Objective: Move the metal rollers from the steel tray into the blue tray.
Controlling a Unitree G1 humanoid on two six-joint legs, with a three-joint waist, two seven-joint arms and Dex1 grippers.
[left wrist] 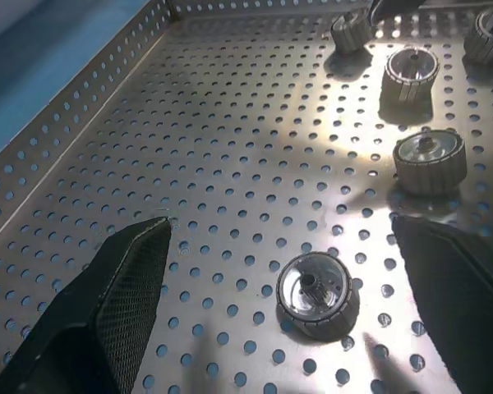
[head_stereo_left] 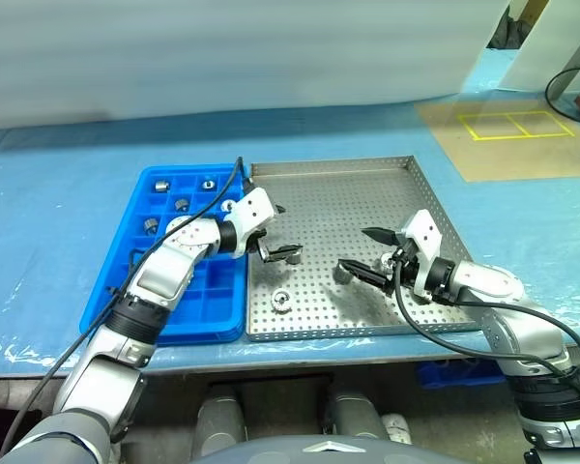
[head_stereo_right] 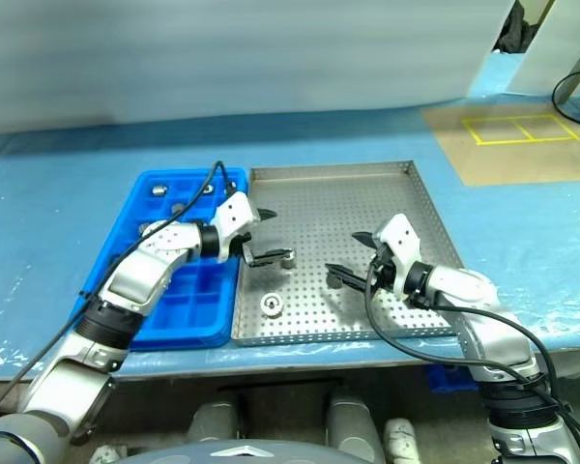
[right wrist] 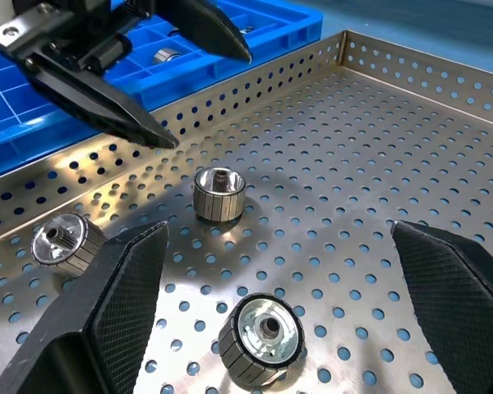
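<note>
The steel tray [head_stereo_left: 367,188] lies in the middle of the table with the blue tray [head_stereo_left: 164,309] against its left side. Metal rollers sit on the steel tray: one [head_stereo_left: 282,300] near the front rim, one [head_stereo_left: 294,257] under my left gripper [head_stereo_left: 282,232], one [head_stereo_left: 341,274] beside my right gripper [head_stereo_left: 365,251]. Both grippers hang open just above the steel tray, holding nothing. In the left wrist view a roller [left wrist: 316,294] lies between the open fingers [left wrist: 123,295]. The right wrist view has a roller [right wrist: 260,336] between its fingers [right wrist: 444,279]. Several rollers [head_stereo_left: 182,203] rest in the blue tray's far compartments.
The trays lie on a blue-covered table whose front edge runs just below them. A brown mat with yellow tape lines [head_stereo_left: 512,126] lies at the far right. Black cables run along both arms. The far half of the steel tray is bare perforated metal.
</note>
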